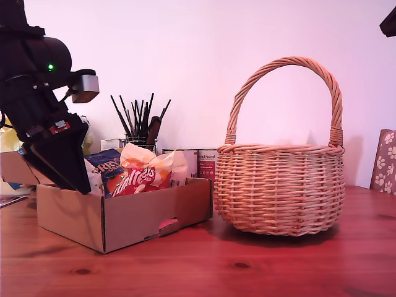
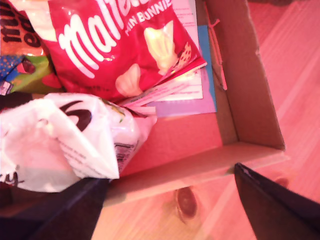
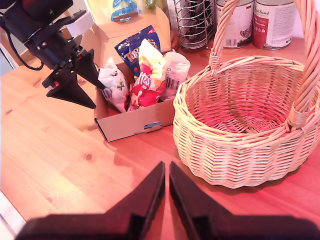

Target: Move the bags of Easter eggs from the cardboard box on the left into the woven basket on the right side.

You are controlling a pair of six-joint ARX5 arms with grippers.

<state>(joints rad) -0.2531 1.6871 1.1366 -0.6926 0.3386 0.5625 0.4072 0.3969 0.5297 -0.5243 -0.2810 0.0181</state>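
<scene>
The cardboard box (image 1: 154,213) stands at the exterior view's left and holds several packets: a red bag with white lettering (image 2: 115,45), a blue one (image 3: 136,50), a pale translucent one (image 3: 175,70) and a white one (image 2: 65,140). My first gripper (image 2: 170,210) hangs open over the box's near wall (image 2: 200,167). One finger rests against the white packet and the other is outside the wall. The woven basket (image 1: 278,192) stands empty to the box's right in the exterior view. My second gripper (image 3: 166,200) hovers shut above the table in front of the basket (image 3: 240,150), holding nothing.
Behind the box are a wire holder of dark brushes (image 1: 139,120) and printed tins (image 3: 270,22). The box's open lid sits further back. A flower-patterned chair back (image 1: 385,161) shows at the exterior view's right edge. The tabletop (image 1: 247,272) is reddish wood.
</scene>
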